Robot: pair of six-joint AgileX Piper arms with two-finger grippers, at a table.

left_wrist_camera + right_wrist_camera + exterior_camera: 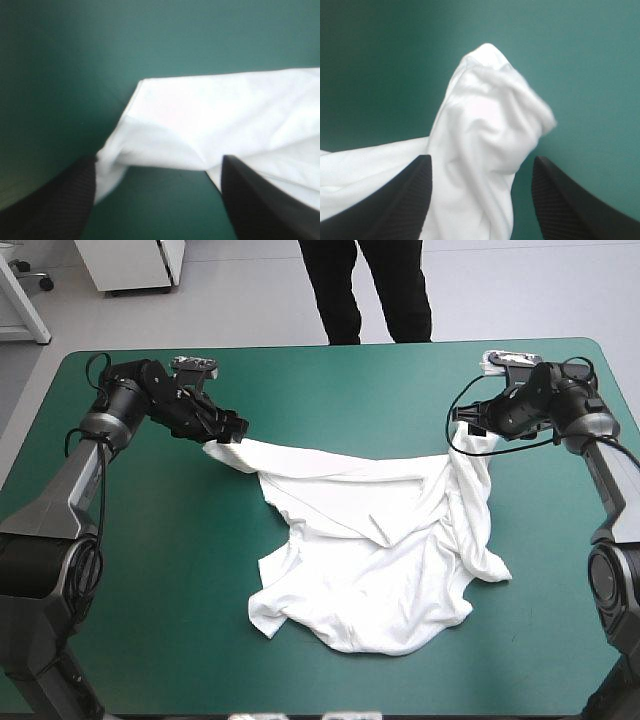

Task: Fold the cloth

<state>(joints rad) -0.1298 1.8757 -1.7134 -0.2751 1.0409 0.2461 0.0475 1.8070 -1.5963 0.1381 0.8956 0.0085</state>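
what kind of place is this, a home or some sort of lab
Probably a robotics lab bench, not a home: the left gripper and right gripper of two robot arms flank a white T-shirt on a teal-green covered table.

Tabletop (330,370): teal-green cover is lying smooth, rounded corners | floor (240,300): pale grey, is running beyond the far edge | white cabinet (135,262): is standing past the far-left corner | light: is falling evenly, soft shadows
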